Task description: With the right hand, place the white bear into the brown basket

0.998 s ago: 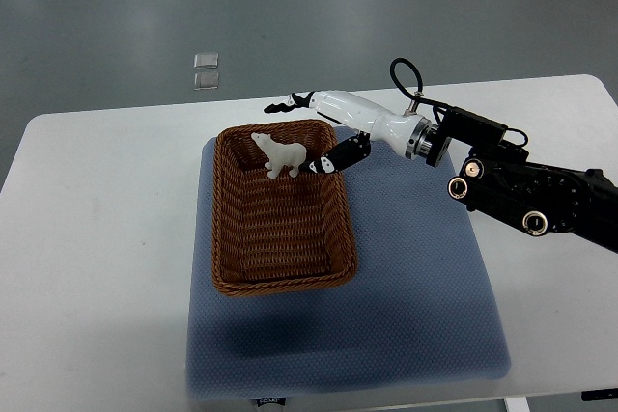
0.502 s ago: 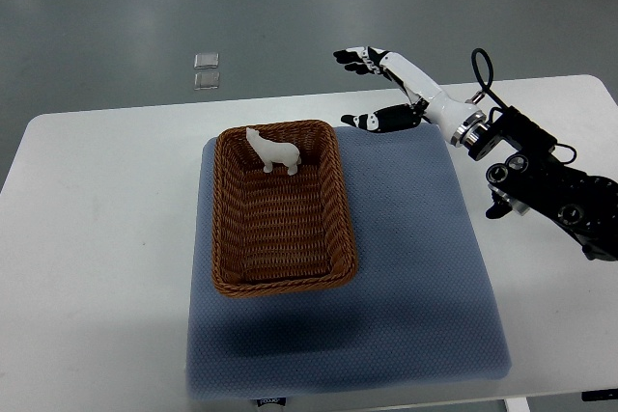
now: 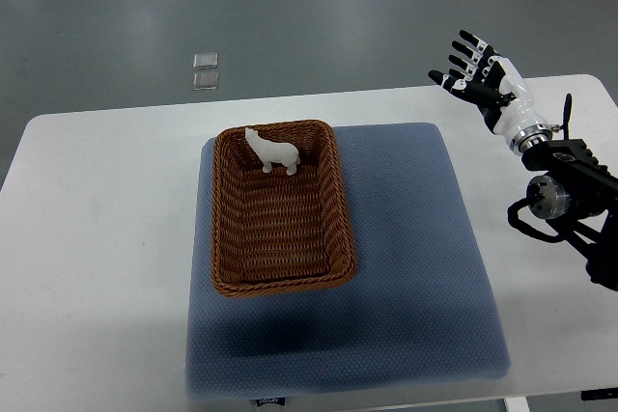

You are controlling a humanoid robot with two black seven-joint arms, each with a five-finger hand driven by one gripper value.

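Withdrawn right hand (image 3: 480,79) (empty); white bear (image 3: 271,151) upright in brown basket (image 3: 328,200).

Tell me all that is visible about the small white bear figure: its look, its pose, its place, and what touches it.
The small white bear figure looks like a smooth, hard toy polar bear, plain white all over. It stands upright on its legs, with the head toward the picture's left. It is inside the brown woven basket, at the far end near the rim. Only the basket floor touches it. The right hand is far away, open, holding nothing.
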